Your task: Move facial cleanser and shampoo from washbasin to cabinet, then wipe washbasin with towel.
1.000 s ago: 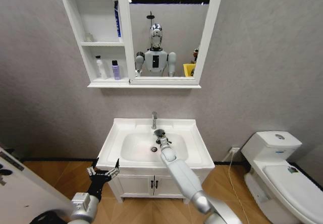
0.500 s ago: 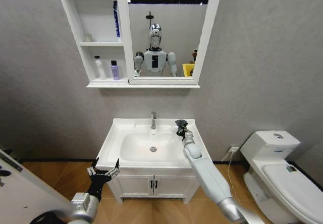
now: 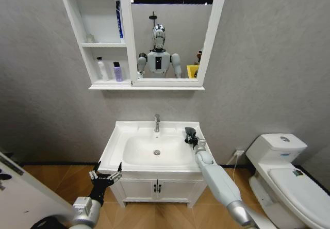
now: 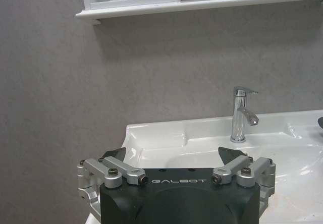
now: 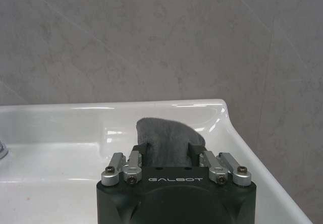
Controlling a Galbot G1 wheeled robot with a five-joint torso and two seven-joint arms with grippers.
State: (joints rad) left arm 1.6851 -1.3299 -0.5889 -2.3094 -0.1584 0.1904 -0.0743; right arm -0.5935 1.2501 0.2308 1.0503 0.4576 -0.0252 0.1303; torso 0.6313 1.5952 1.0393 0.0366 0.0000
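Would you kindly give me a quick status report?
Right gripper releasing small dark grey cloth towel, at white ceramic washbasin's right rear corner. Left gripper open, low by front-left. Nothing in the way.

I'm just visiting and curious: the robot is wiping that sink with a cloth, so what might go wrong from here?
1. The right tool is releasing the towel on the washbasin ledge near its right back corner, so a wide stroke could run off the edge.
2. The tap stands close by; a sweep inward might knock it.
3. The left tool waits open by the front corner, low risk.
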